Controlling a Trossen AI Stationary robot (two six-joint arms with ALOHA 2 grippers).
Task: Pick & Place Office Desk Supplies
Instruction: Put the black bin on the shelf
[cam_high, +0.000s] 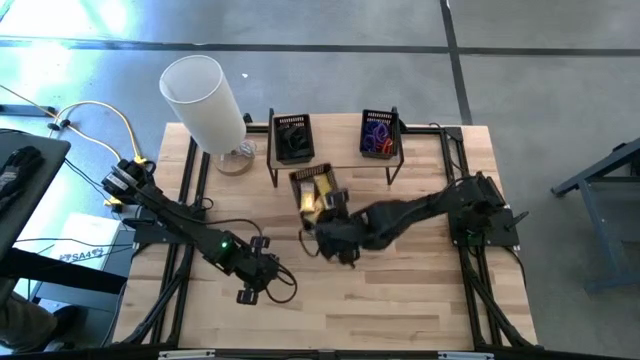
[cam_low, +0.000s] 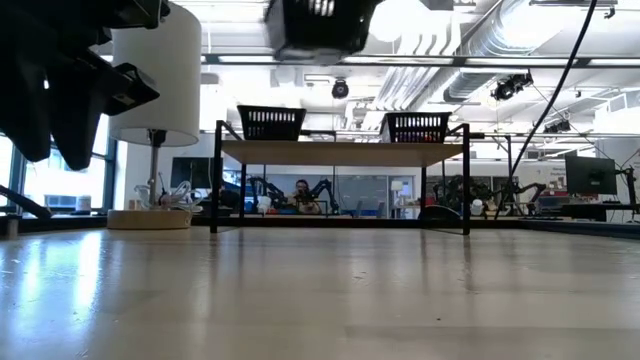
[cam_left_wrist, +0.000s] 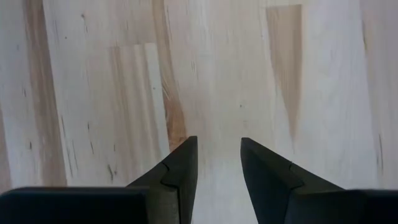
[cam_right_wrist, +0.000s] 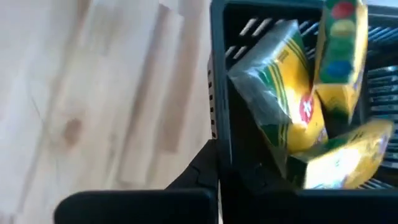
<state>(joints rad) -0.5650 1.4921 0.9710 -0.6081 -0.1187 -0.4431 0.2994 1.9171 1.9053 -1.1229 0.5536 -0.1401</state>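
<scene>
A black slotted basket (cam_high: 313, 188) with yellow boxes (cam_right_wrist: 281, 93) inside is held by my right gripper (cam_high: 322, 222), mid-table in the high view. In the low view the basket (cam_low: 320, 25) hangs well above the tabletop. My left gripper (cam_high: 258, 290) is open, over bare wood (cam_left_wrist: 219, 149) nearer the table's near edge, touching nothing. Two more black baskets stand on a raised shelf at the far edge: one with dark pieces (cam_high: 293, 137), one with purple and red-orange bands (cam_high: 380, 133). My right gripper is shut on the black basket's side wall near its rim (cam_right_wrist: 219, 118). One finger (cam_right_wrist: 200, 174) lies outside the wall; the other is inside the basket. The basket is lifted clear of the table and tipped, and its yellow boxes lean against each other inside.
A tall white cylinder lamp (cam_high: 205, 95) stands at the table's far-left corner on a round base (cam_high: 236, 158). The black-framed shelf (cam_low: 340, 152) runs along the far edge. Cables trail off the left side (cam_high: 110, 130). Bare wood spreads across the near half of the table (cam_high: 400, 300).
</scene>
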